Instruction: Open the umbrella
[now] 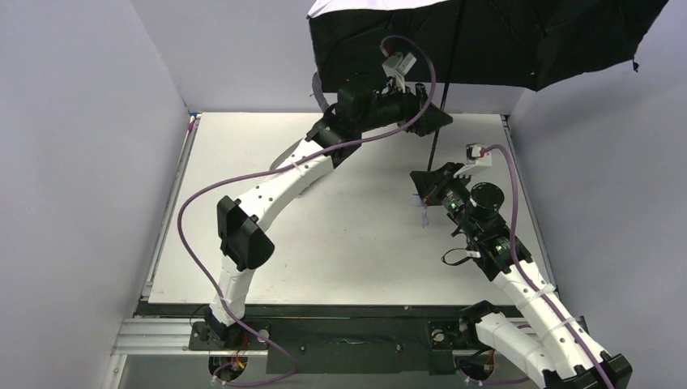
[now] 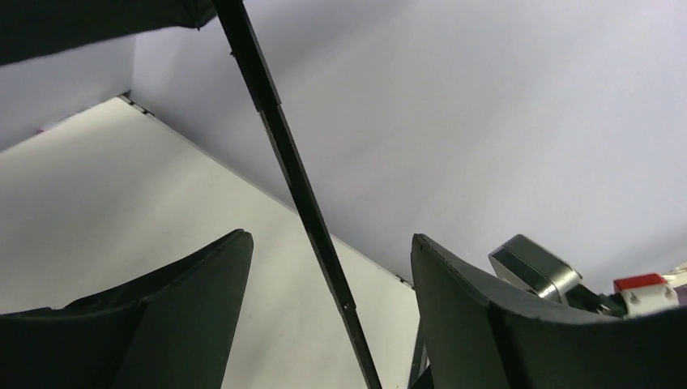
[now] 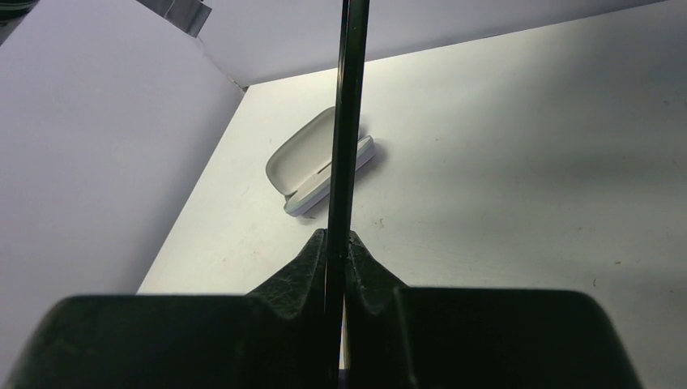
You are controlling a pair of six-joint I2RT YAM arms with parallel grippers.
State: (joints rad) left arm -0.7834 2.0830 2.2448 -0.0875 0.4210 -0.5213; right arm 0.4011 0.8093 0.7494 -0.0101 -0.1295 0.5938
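Note:
The umbrella (image 1: 502,40) is spread open at the top of the top view, its black underside facing me and a pale edge at its top left. Its thin black shaft (image 1: 445,89) slants down to my right gripper (image 1: 425,182), which is shut on the lower shaft (image 3: 348,121); its fingers (image 3: 312,259) press on both sides. My left gripper (image 1: 433,113) is open higher up. The shaft (image 2: 300,186) passes between its fingers (image 2: 227,275) without touching them. A corner of the canopy (image 2: 81,24) shows in the left wrist view. The knob handle is hidden.
An open pale oval hard case (image 3: 312,166) lies on the white table (image 3: 526,162) near the far left corner, behind the shaft in the right wrist view. Grey walls (image 1: 81,162) close in the table on the left, back and right.

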